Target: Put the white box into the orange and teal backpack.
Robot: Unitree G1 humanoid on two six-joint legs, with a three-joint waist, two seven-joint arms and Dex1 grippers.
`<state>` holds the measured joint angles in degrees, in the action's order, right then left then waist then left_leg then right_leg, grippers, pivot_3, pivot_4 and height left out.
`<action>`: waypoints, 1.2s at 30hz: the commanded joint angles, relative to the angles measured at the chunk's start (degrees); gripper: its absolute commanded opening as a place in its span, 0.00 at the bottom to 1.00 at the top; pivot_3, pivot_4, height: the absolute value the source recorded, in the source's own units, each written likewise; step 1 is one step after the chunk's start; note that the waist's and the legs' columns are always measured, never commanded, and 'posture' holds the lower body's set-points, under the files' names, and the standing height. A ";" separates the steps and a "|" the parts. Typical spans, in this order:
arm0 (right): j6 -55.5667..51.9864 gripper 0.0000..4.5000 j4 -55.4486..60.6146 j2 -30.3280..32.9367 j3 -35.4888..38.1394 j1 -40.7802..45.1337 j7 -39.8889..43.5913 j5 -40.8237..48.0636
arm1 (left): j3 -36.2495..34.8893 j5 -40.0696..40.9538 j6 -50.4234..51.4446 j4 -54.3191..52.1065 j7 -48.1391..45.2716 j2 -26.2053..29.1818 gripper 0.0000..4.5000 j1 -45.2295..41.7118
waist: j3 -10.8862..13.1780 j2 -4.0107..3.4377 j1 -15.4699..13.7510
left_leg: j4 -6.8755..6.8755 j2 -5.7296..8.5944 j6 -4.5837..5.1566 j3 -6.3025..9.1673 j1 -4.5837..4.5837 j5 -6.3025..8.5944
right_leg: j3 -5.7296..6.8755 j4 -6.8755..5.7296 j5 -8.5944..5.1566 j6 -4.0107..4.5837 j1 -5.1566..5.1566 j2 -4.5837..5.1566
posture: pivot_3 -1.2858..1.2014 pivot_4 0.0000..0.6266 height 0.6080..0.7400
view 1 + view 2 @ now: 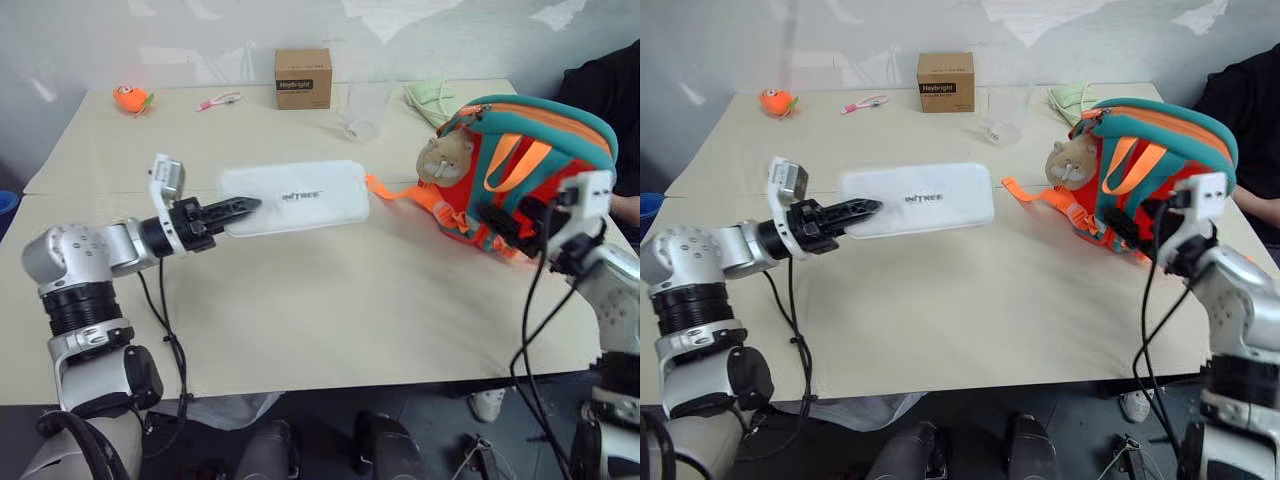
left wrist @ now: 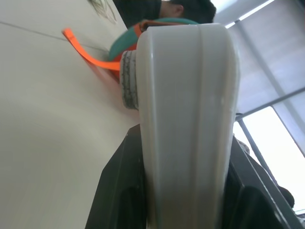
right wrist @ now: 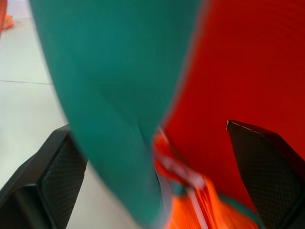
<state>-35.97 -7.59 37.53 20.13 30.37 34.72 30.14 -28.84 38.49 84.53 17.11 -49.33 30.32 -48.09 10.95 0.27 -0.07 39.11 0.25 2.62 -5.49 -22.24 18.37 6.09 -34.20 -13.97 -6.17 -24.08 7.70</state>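
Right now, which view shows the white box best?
Either eye view: the whole white box is in sight, its near end in the left tool. The left wrist view gives one end close up; the right wrist view shows the backpack instead.

The flat white box [image 1: 295, 197], one end lifted off the table, is beside the upright orange and teal backpack [image 1: 520, 165] with its hamster charm.

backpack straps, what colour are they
Orange, on the orange and teal backpack; one strap trails onto the table. Clearest in the right eye view.
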 commanded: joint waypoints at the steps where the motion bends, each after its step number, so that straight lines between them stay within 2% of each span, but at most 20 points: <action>1: 4.41 1.00 -6.37 -0.73 -2.79 3.65 2.35 -2.52 | -2.50 3.14 -1.18 -3.22 1.68 1.05 0.28 -0.32 | 0.00 0.01 -0.02 | 0.00 0.00 0.00 0.01 -0.03 0.00 | 0.02 0.02 0.00 0.00 0.00 0.00 | 0.52 0.24 1.00; 2: 5.25 1.00 -7.51 -0.95 -3.19 4.29 3.15 -2.61 | -2.76 3.47 -1.22 -3.58 2.08 1.13 0.28 -0.18 | 0.00 0.01 0.06 | 0.00 0.01 0.00 0.00 -0.06 0.00 | 0.02 0.05 0.00 0.00 -0.01 -0.01 | 0.52 0.24 1.00; 5: 7.35 0.86 -8.74 -1.41 -3.92 5.29 5.50 -2.61 | -3.13 4.00 -1.57 -5.33 3.54 1.44 0.28 0.82 | 0.00 0.01 0.32 | -0.01 0.01 -0.01 -0.04 -0.06 0.01 | 0.09 0.07 0.00 0.00 -0.01 -0.04 | 0.52 0.24 1.00; 11: 8.08 0.41 -6.81 -1.32 -5.08 5.08 9.54 -2.40 | -4.24 5.45 -3.43 -6.51 5.13 2.13 0.28 1.99 | 0.00 0.01 0.48 | -0.01 -0.03 -0.02 -0.18 0.03 0.00 | 0.12 -0.04 0.00 -0.01 -0.04 -0.09 | 0.52 0.24 1.00; 16: 6.18 0.03 -1.65 -1.14 -8.07 4.25 16.78 0.01 | -1.29 1.55 -14.77 -5.60 7.00 2.36 0.28 1.67 | 0.00 0.01 0.48 | -0.02 -0.04 -0.05 -0.36 0.01 0.02 | 0.08 -0.15 0.00 0.00 -0.24 -0.10 | 0.52 0.24 1.00; 21: -5.80 0.01 15.29 3.46 -8.99 -1.64 27.45 12.32 | 1.94 3.41 -20.22 -5.96 2.75 3.40 0.28 -0.60 | 0.00 0.01 0.20 | -0.02 -0.06 -0.06 -0.49 -0.08 0.03 | 0.03 -0.24 0.00 0.00 -0.43 -0.12 | 0.52 0.24 1.00; 27: -19.45 0.01 31.47 13.53 -2.41 -12.09 32.83 30.09 | 2.89 9.24 -23.55 -9.26 -3.79 2.28 0.28 -2.89 | 0.01 0.03 -0.46 | -0.01 -0.05 0.02 -0.50 -0.17 0.09 | 0.08 -0.11 0.00 -0.01 -0.45 -0.06 | 0.52 0.24 1.00; 33: -21.89 0.01 34.65 18.70 2.53 -17.98 31.85 34.52 | 5.15 16.24 -22.37 -14.27 -9.41 1.40 0.28 -0.94 | 0.03 0.11 -0.61 | 0.01 -0.06 0.06 -0.58 -0.04 0.11 | 0.02 -0.21 0.01 -0.01 -0.40 -0.02 | 0.52 0.24 1.00; 36: -23.65 0.01 34.79 21.19 5.33 -20.42 32.98 37.07 | 7.66 13.54 -27.77 -15.67 -9.13 0.44 0.28 0.29 | 0.03 0.10 -0.90 | 0.01 -0.06 0.06 -0.59 -0.01 0.11 | -0.01 -0.24 0.01 -0.01 -0.40 -0.01 | 0.52 0.24 1.00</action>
<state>-58.79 25.60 57.09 22.14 10.46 66.44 64.33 -21.24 52.21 60.51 3.47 -58.10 31.08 -47.85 10.99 0.37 -0.97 39.11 0.19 2.68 -6.08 -22.25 18.48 6.09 -34.42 -13.96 -6.17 -24.48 7.68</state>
